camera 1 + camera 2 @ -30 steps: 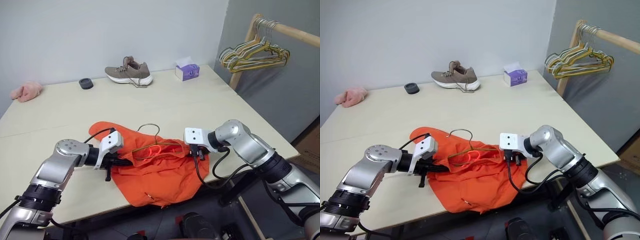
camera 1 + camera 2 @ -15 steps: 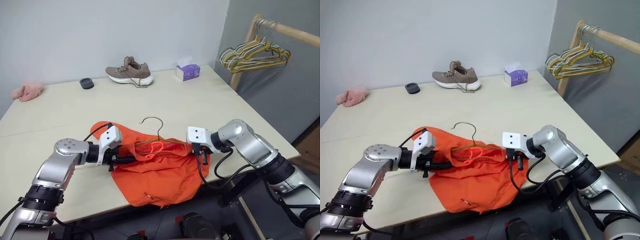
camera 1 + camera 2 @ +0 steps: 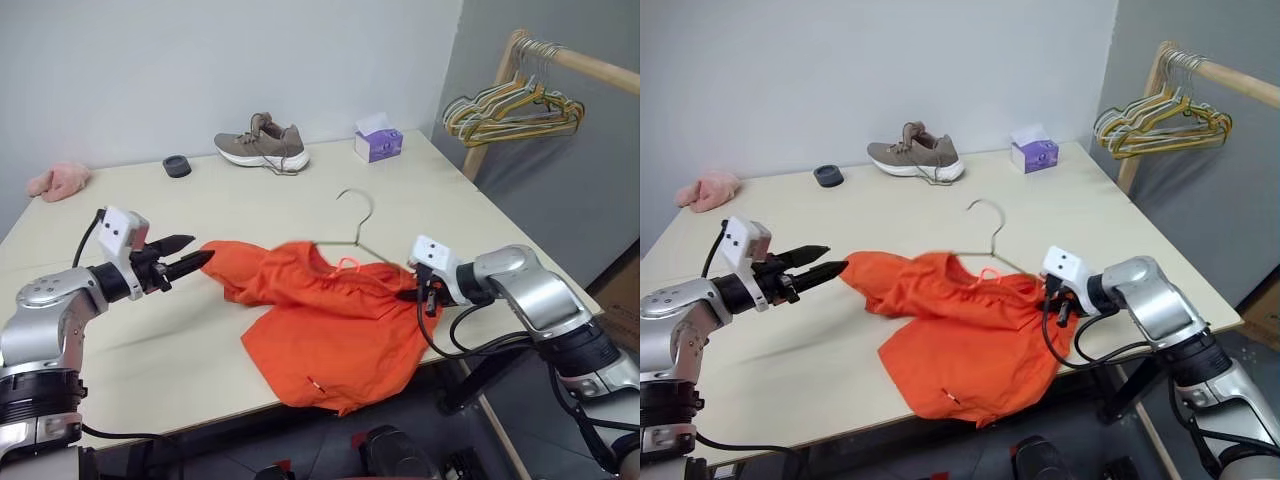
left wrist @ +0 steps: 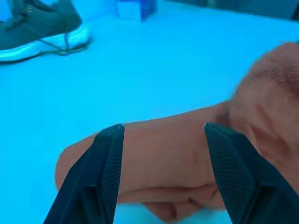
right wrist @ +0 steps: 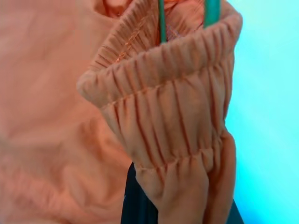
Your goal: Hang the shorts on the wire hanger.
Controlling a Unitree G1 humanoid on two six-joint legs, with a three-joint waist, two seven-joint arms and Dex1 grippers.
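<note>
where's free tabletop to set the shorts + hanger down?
Bare patches: the broad middle band between the sneaker and the shorts; the far right corner past the tissue box; the near left strip under the left pincer. Crowded: the near right edge, under the shorts, wire hanger and right pincer.

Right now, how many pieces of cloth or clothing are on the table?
2. The orange shorts lie at the near edge, partly draped over it, with the wire hanger through the waistband. A small pink cloth sits at the far left corner.
</note>
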